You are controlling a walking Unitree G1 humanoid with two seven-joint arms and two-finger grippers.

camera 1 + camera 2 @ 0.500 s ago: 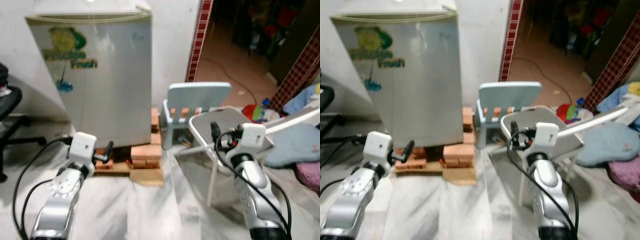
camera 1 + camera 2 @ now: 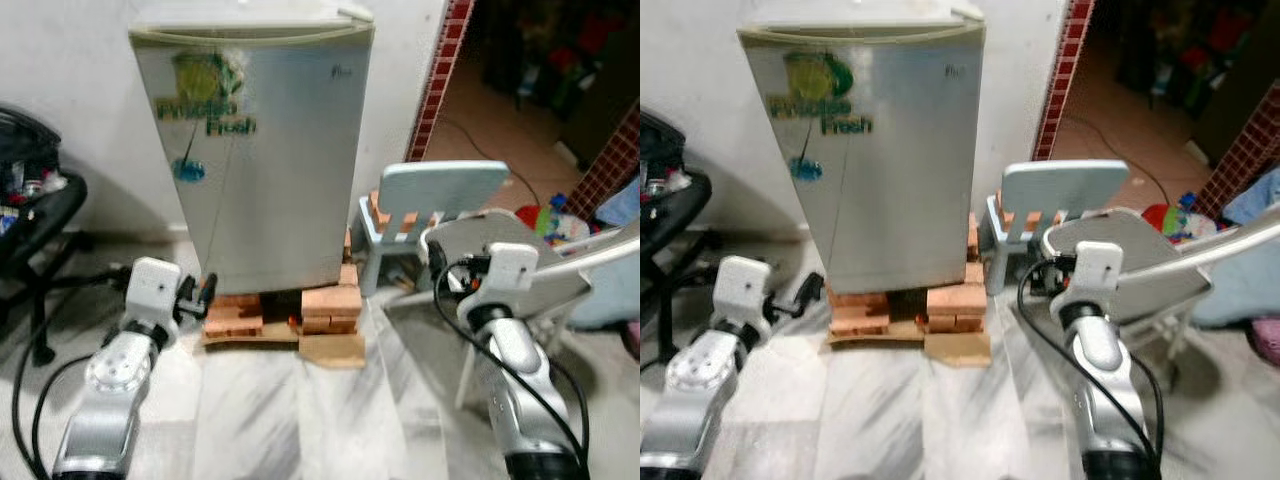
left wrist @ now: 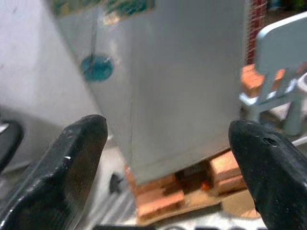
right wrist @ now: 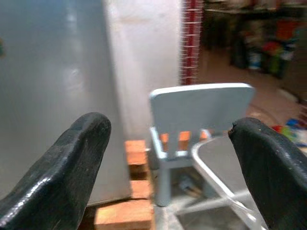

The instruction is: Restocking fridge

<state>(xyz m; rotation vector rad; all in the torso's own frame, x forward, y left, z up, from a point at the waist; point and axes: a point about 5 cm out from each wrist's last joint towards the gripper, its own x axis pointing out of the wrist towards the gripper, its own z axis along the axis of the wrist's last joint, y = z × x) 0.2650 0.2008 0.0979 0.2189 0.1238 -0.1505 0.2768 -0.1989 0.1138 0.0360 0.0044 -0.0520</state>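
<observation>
Boxy silver fridge (image 2: 262, 150) — door shut — on rough bricks (image 2: 285, 312).

My head cameras look down at the closed silver fridge (image 2: 262, 150); both wrist cameras face it nearer, sharing the pale blue plastic chair (image 4: 199, 115).

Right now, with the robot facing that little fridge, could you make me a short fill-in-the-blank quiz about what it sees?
1. The silver fridge has its door ____.
2. The fridge stands raised on a stack of ____.
3. Just beside the fridge, on the robot's right, is a small pale blue ____.
4. The left tool and the right tool both have their black fingers spread ____, holding nothing.

Missing words: closed; bricks; chair; open
</observation>
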